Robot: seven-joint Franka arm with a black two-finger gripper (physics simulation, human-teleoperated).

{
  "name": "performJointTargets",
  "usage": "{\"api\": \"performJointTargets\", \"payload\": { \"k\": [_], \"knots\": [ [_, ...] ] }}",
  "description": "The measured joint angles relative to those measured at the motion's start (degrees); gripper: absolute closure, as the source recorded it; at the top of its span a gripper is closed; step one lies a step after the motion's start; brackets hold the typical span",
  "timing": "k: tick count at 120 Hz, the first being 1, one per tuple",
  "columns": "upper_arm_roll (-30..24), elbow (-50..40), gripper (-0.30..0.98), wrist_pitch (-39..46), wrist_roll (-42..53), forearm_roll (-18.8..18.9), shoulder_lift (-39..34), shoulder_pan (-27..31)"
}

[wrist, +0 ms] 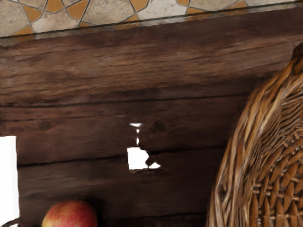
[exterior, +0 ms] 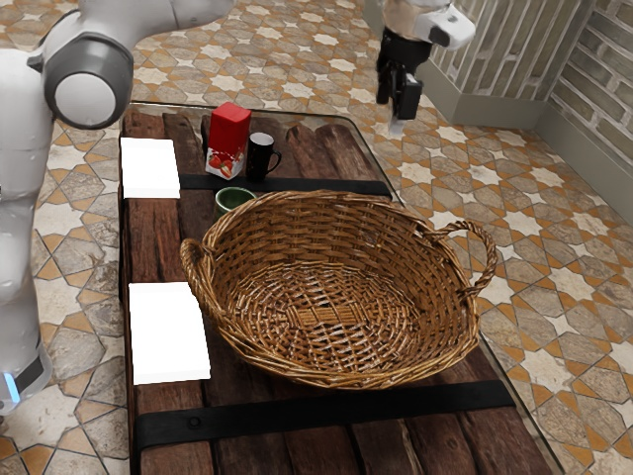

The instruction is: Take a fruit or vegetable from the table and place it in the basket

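Fruit [wrist: 71, 215], red and yellow, is spotted on the table [wrist: 113, 61] below the hand [exterior: 397, 114], off to the side away from the basket [exterior: 326, 317]! The hand is held high above the tabletop; whether it is open or closed cannot be told, but no fruit is seen carried by it. So where are things? Nothing looks done: the reach down, the grasp, the lift, the carry and the release are all left to be made. Now the count: one fruit, one basket with two handles, one red carton [exterior: 227, 142], one black mug [exterior: 261, 156] and one green cup [exterior: 235, 198], these last three placed lower than the hand, toward the exterior view's left, where two white panels [exterior: 168, 332] are also seen.
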Motion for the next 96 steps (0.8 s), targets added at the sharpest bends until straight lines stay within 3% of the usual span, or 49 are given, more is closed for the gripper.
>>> {"api": "performJointTargets", "payload": {
  "k": [20, 26, 30, 43, 52, 68, 96],
  "knots": [
    [-0.1, -0.7, 0.0, -3.1, 0.5, -1.0, 3.7, 0.4],
    [0.4, -1.2, 0.0, -6.0, -0.2, -1.8, 3.3, 0.7],
    [1.2, -6.2, 0.0, -6.5, -0.5, -2.9, 0.3, 1.9],
    [8.0, -30.4, 0.0, 1.3, 3.1, -3.2, -11.4, 1.0],
    [12.1, -40.7, 0.0, 7.3, 5.2, -3.6, -16.4, 2.1],
    [15.5, -45.5, 0.0, 15.0, 7.4, -3.1, -17.8, 4.0],
    [15.7, -49.5, 0.0, 22.8, 6.7, -7.9, -14.6, 2.5]
  ]
}}
